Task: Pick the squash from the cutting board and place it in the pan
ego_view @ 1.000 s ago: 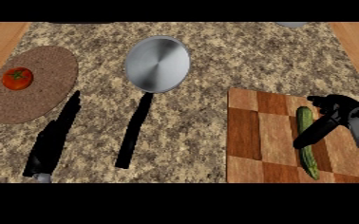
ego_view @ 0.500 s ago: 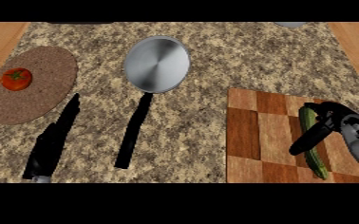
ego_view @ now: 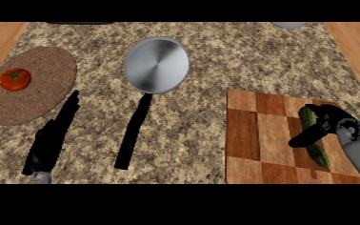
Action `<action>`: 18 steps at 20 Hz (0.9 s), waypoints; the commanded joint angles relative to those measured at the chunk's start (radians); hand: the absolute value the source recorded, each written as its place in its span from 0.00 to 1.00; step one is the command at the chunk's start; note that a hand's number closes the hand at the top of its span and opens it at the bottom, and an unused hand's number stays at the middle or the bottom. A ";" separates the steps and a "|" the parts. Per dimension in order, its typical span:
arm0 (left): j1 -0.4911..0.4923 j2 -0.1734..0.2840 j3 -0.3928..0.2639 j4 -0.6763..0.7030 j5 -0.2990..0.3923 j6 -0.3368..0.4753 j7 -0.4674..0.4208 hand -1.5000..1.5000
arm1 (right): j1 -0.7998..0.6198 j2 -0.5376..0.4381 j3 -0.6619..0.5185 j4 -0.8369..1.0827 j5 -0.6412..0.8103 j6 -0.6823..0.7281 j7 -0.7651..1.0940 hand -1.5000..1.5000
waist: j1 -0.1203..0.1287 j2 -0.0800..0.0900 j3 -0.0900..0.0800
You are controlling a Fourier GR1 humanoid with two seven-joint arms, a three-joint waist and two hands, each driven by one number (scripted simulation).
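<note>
Right hand [ego_view: 329, 124] has dropped onto the squash [ego_view: 314, 136] on the cutting board [ego_view: 260, 138], fingers now curled round it; lift toward the pan [ego_view: 156, 65] looks next.

A single head view is provided, set above the counter [ego_view: 211, 76] and directed steeply downward. The far edge is shown at the top, the near edge at the bottom. The pan [ego_view: 156, 66] is framed left of centre, the mat [ego_view: 42, 95] at left, the board [ego_view: 264, 138] at lower right.

even, bright light; soft sheen on the pan [ego_view: 156, 66].
</note>
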 commanded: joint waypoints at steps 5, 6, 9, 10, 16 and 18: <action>-0.012 -0.017 -0.003 -0.030 -0.030 -0.001 0.038 0.50 | 0.003 0.128 -0.037 0.035 0.041 -0.040 0.037 1.00 | 0.003 0.008 0.012; 0.001 -0.056 -0.036 -0.007 -0.060 0.032 0.026 0.50 | 0.037 0.096 -0.073 0.076 0.010 0.001 -0.051 1.00 | 0.001 0.009 0.013; 0.038 -0.003 0.016 -0.028 -0.007 -0.031 -0.006 0.50 | 0.067 0.134 -0.061 0.009 0.040 -0.048 0.000 1.00 | 0.001 0.007 0.012; 0.033 -0.028 0.006 -0.024 -0.015 -0.015 -0.003 0.50 | 0.033 0.129 -0.081 0.066 0.052 -0.030 -0.031 1.00 | 0.005 0.009 0.012; 0.003 -0.025 -0.017 -0.014 -0.036 -0.024 -0.004 0.50 | -0.163 0.120 0.106 -0.005 0.273 0.047 -0.098 1.00 | 0.054 0.016 0.011; -0.023 -0.028 0.000 0.010 -0.023 -0.026 -0.003 0.50 | -0.217 0.130 0.170 -0.011 0.352 0.061 -0.121 1.00 | 0.041 0.015 0.011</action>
